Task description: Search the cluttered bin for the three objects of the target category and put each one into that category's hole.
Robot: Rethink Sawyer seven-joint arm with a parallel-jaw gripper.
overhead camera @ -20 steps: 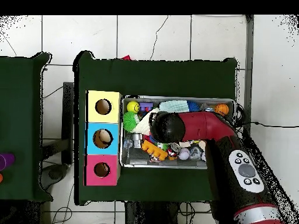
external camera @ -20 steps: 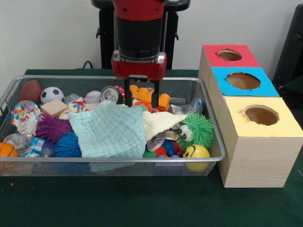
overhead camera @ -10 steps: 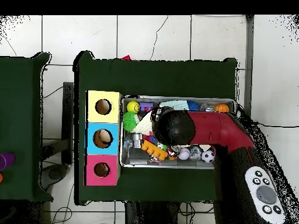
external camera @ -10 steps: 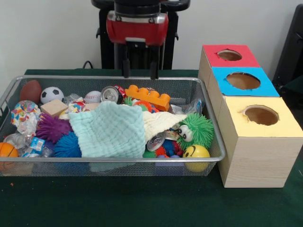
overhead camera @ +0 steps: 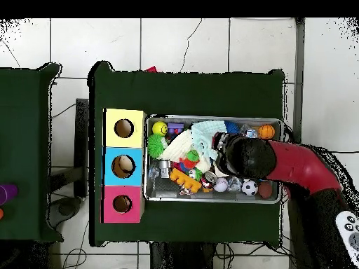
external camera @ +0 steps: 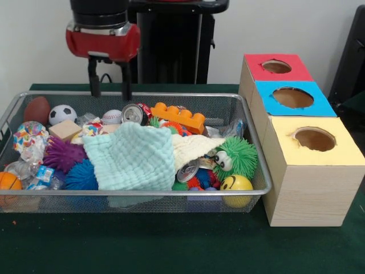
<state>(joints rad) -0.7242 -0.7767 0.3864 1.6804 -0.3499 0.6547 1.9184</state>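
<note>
The silver wire-mesh bin [external camera: 142, 193] is full of toys; it also shows in the overhead view [overhead camera: 210, 199]. A mint cloth [external camera: 134, 157] and a cream cloth [external camera: 193, 147] cover its middle. Round them lie two drink cans [external camera: 133, 114] [external camera: 188, 170], an orange brick [external camera: 178, 117], a soccer ball [external camera: 61, 114], a baseball [external camera: 112, 117] and a green furry toy [external camera: 236, 157]. My gripper [external camera: 108, 85] is open and empty. It hangs above the bin's middle, by the mint cloth. In the overhead view the arm [overhead camera: 245, 155] hides it.
Three wooden boxes with round holes stand beside the bin: red top [external camera: 276, 67], blue top [external camera: 292, 98], yellow top [external camera: 315, 140]. A yellow smiley ball [external camera: 236, 184], purple [external camera: 61, 154] and blue [external camera: 81, 176] spiky balls, a football [external camera: 37, 108] and a basketball [external camera: 8, 182] lie in the bin.
The gripper rose out of the bin by the orange brick, empty, then moved left in the front view to above the bin's middle, by the mint cloth. The orange brick now shows fully.
</note>
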